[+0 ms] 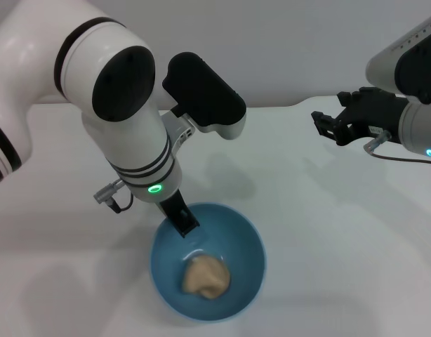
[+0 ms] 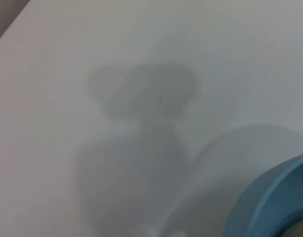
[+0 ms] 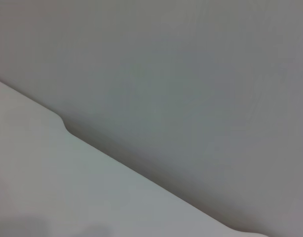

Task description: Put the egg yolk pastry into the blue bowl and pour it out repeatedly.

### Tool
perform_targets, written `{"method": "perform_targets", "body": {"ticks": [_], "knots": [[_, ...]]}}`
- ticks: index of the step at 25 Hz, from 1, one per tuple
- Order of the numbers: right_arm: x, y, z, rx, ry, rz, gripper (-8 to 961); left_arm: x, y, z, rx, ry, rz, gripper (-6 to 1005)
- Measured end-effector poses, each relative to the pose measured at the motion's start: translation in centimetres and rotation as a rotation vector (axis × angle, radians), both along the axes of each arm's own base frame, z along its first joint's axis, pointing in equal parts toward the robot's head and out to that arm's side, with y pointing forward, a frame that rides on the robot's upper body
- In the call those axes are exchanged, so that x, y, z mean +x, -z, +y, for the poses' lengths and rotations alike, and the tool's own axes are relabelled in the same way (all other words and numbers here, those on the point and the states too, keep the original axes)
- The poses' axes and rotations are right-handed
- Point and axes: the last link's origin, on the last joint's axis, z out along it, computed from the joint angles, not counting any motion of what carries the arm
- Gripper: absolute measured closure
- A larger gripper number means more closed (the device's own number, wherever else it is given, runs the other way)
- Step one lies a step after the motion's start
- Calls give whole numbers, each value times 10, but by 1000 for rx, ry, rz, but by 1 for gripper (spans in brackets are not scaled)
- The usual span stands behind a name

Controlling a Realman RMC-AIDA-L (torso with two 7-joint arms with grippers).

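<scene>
The blue bowl [image 1: 207,261] stands on the white table near the front edge, and the tan egg yolk pastry [image 1: 206,275] lies inside it, slightly toward the front. My left gripper [image 1: 184,223] reaches down at the bowl's far rim, its black fingers shut and empty. The left wrist view shows the blue bowl [image 2: 277,197] close up at one corner. My right gripper [image 1: 328,128] hangs open and empty above the far right of the table, well away from the bowl.
The white table [image 1: 307,210] spreads bare around the bowl, with its back edge meeting a grey wall [image 1: 272,42]. In the right wrist view only the table's edge [image 3: 67,128] and the wall show.
</scene>
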Motion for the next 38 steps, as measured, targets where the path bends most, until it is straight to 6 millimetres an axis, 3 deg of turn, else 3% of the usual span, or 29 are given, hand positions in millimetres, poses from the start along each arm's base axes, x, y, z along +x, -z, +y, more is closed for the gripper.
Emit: {"method": "perform_targets", "body": {"ticks": [7, 12, 20, 26, 30, 33, 36, 38], "knots": [[1, -1, 0, 1, 4, 0, 498, -1, 2, 1, 4, 5, -3, 986], [1, 0, 0, -1, 4, -1, 497, 1, 3, 4, 48, -4, -26, 839], [2, -1, 0, 1, 7, 0, 498, 11, 1, 13, 93, 49, -63, 433], [5, -1, 0, 4, 17, 2, 497, 20, -19, 33, 231, 107, -189, 227], [16, -5, 1, 29, 49, 12, 497, 19, -33, 44, 344, 150, -299, 186], [36, -6, 3, 62, 104, 38, 497, 4, -50, 51, 503, 196, -447, 156], [42, -6, 3, 73, 124, 50, 498, -24, -72, 51, 712, 255, -598, 125], [50, -7, 3, 98, 138, 61, 498, -32, -77, 49, 758, 269, -623, 128]]}}
